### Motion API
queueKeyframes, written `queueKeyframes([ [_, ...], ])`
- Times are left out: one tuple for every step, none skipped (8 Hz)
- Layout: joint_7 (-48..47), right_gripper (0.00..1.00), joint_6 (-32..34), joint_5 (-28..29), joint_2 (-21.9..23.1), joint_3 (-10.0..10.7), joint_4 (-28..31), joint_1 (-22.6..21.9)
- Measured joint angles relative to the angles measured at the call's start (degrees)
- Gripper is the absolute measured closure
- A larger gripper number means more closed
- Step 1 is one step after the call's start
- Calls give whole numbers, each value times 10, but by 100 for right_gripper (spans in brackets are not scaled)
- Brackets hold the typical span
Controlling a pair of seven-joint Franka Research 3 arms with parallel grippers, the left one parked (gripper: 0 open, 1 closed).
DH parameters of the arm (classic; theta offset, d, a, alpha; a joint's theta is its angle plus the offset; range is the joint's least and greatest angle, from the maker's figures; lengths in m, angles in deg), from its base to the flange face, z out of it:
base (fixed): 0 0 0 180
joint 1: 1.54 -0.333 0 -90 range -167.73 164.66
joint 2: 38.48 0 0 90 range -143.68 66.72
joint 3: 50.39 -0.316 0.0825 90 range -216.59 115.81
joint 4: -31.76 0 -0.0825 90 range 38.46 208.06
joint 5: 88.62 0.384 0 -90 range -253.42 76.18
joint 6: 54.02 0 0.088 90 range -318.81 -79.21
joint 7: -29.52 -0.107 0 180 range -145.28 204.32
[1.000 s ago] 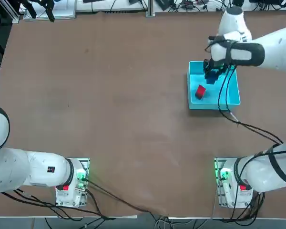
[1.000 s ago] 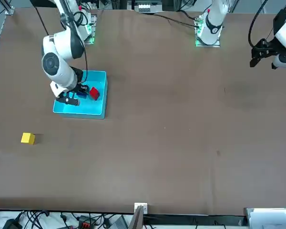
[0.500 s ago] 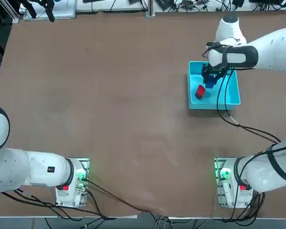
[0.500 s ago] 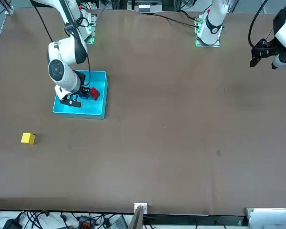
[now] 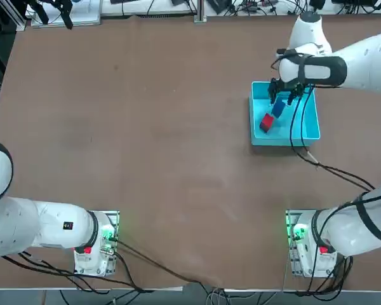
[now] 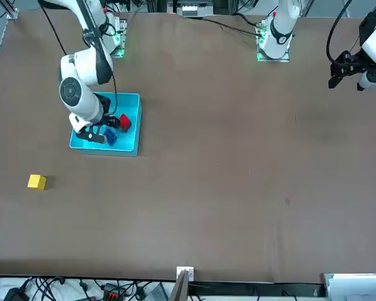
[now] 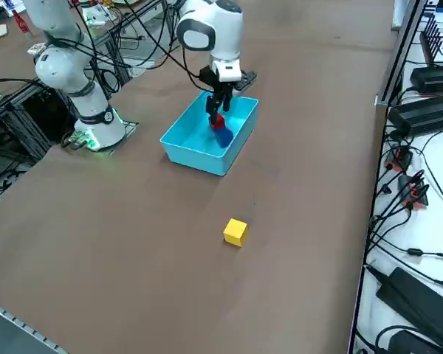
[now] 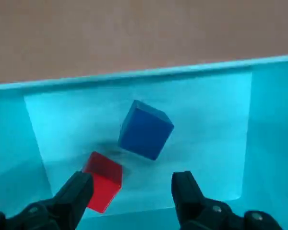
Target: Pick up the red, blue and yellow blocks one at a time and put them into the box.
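My right gripper (image 8: 129,191), clamped on the small dark blue cube (image 8: 145,129) a second ago, now hangs spread and empty over the shallow cyan open-topped box (image 5: 309,130); blue lies inside beside the little red cube (image 8: 102,180); only the yellow cube (image 6: 37,182), well apart on the table, remains.

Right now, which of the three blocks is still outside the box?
The yellow block, alone on the bare table; the red block and blue block lie inside the box.
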Motion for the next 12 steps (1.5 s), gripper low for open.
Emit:
queueKeyframes([
  [33,0,35,-1,2,3,-26,15],
  [82,0,70,-2,5,5,-59,43],
  [137,2,91,-4,6,7,-91,80],
  [187,2,95,-7,3,9,-115,123],
  [227,2,95,-9,-9,10,-140,165],
  [249,2,91,-10,-32,11,-171,196],
  [255,2,83,-10,-61,11,-206,216],
  [264,2,67,-10,-92,10,-236,231],
  [275,2,44,-10,-124,10,-258,244],
  [291,2,18,-10,-152,10,-271,260],
  [315,2,-2,-10,-179,10,-287,274],
  [342,2,-11,-10,-204,10,-310,288],
])
